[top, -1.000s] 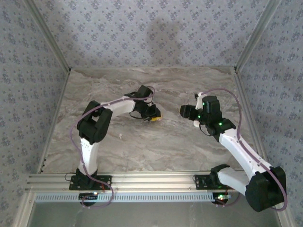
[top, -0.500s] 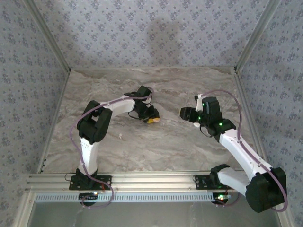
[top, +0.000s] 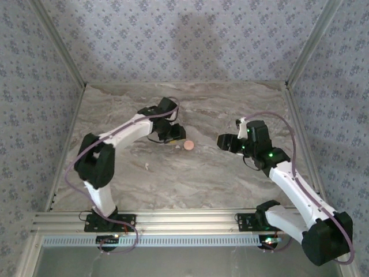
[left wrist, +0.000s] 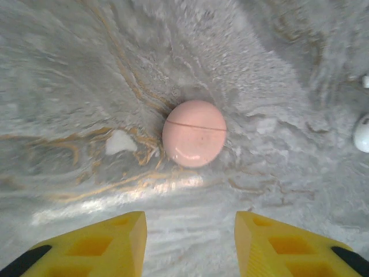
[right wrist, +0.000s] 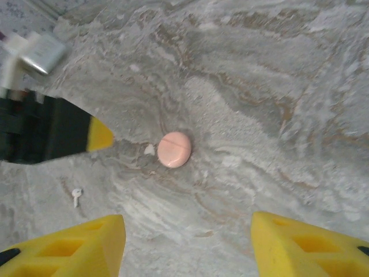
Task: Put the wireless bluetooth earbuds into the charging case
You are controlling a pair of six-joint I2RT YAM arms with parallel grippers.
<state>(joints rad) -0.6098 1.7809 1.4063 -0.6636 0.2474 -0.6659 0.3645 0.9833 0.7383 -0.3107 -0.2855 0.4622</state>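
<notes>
The pink round charging case [left wrist: 194, 133] lies shut on the marble table, its seam showing, also seen as the case [top: 187, 145] and the case [right wrist: 174, 149]. My left gripper [left wrist: 190, 222] is open just short of it with only bare table between its yellow fingers; from above the left gripper [top: 172, 138] sits just left of the case. My right gripper [right wrist: 187, 228] is open and empty, and the right gripper [top: 223, 140] hovers to the case's right. One white earbud [right wrist: 76, 195] with a stem lies loose; the same earbud [top: 147, 167] is well left of the case. A small whitish bit [left wrist: 120, 141] beside the case is too blurred to name.
Two rounded white objects [left wrist: 363, 133] show at the right edge of the left wrist view. The table [top: 190, 179] is walled by patterned panels at the back and sides. The left arm's yellow fingertip [right wrist: 100, 134] and dark body stand left of the case.
The left gripper opened, let go of the pink case and drew back up and to the left. The case now lies free on the table. The right arm has barely moved.
</notes>
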